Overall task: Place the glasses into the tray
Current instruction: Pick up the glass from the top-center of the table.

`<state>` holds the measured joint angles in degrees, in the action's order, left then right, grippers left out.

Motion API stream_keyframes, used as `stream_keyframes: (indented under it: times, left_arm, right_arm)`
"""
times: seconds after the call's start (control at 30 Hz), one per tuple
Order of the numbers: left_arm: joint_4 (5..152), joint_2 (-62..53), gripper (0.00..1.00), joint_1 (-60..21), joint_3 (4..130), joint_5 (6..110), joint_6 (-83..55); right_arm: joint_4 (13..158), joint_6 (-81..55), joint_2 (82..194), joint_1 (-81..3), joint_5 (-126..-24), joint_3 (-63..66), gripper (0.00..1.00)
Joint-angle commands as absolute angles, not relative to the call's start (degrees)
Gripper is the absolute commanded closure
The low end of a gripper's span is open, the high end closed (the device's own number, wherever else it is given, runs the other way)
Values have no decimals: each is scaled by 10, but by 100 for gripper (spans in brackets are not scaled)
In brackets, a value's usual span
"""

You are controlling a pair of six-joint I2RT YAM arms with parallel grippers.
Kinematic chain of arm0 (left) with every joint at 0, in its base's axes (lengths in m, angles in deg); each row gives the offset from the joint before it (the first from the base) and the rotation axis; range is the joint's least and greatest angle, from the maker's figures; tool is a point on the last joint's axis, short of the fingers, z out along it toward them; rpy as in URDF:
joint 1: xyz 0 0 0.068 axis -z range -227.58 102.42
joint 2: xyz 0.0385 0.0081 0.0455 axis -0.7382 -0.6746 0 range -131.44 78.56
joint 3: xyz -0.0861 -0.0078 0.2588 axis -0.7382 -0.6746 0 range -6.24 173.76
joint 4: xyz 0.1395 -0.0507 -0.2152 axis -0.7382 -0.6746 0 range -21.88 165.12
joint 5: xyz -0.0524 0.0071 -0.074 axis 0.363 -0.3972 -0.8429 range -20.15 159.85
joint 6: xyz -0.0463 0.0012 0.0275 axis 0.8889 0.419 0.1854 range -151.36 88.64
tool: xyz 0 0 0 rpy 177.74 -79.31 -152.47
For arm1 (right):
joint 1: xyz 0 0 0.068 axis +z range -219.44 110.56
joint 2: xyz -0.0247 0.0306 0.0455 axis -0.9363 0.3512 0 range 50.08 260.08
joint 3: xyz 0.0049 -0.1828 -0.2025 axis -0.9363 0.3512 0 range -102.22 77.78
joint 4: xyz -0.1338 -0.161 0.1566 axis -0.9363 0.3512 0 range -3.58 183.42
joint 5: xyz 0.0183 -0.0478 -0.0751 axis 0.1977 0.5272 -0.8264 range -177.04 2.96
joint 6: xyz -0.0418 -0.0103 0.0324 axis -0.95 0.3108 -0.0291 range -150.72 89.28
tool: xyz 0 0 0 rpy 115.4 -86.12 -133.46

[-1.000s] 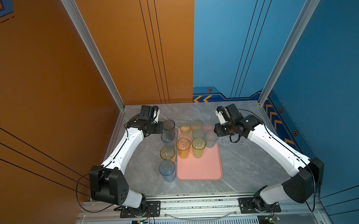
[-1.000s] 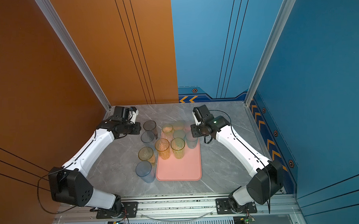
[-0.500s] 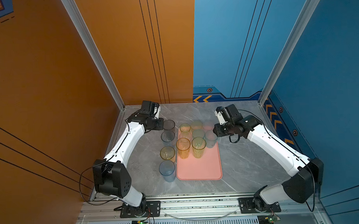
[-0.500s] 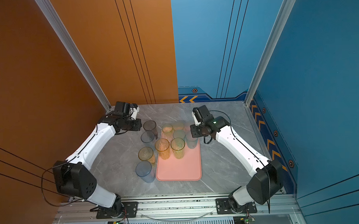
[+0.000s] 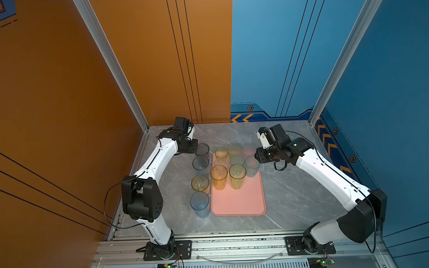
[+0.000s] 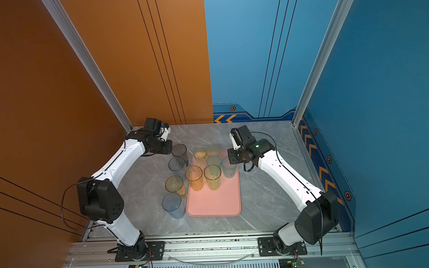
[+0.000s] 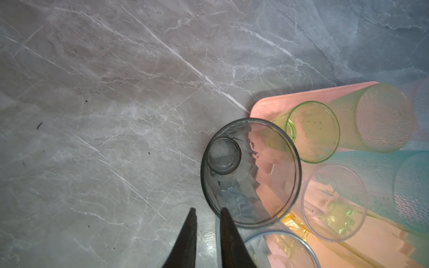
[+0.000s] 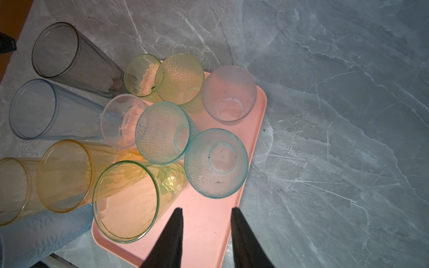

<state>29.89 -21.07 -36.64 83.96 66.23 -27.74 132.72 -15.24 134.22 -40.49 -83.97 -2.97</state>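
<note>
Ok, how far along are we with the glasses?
About eight glasses stand on the tray. The left end effector is at the grey glass, grip unclear; the right end effector hangs open, empty. Off the tray: that grey one plus the pale blue glass, yellow glass and blue glass.

Orange wall (image 5: 47, 96) L, blue wall (image 5: 391, 108) R (w/ chevron trim (image 5: 242, 118)), grey marble tabletop (image 5: 296, 198).

A grey marble table (image 5: 296, 193) stood between an orange wall (image 5: 60, 95) and a blue wall (image 5: 391, 108). Yellow chevrons (image 5: 242, 118) marked the foot of the back panel. A small board (image 5: 167, 267) with a green light sat below the front rail (image 5: 237, 244).
</note>
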Motion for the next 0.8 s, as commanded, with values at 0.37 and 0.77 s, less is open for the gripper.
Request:
stream_keyframes:
  times: [0.37, 0.77]
  left_arm:
    - [280, -277, 80, -360, 903, 685, -304]
    - [245, -322, 80, -344, 953, 712, -325]
  right_arm:
    - [1330, -153, 1344, -412, -827, -29, 66]
    - [1331, -155, 1345, -416, -825, -28, 66]
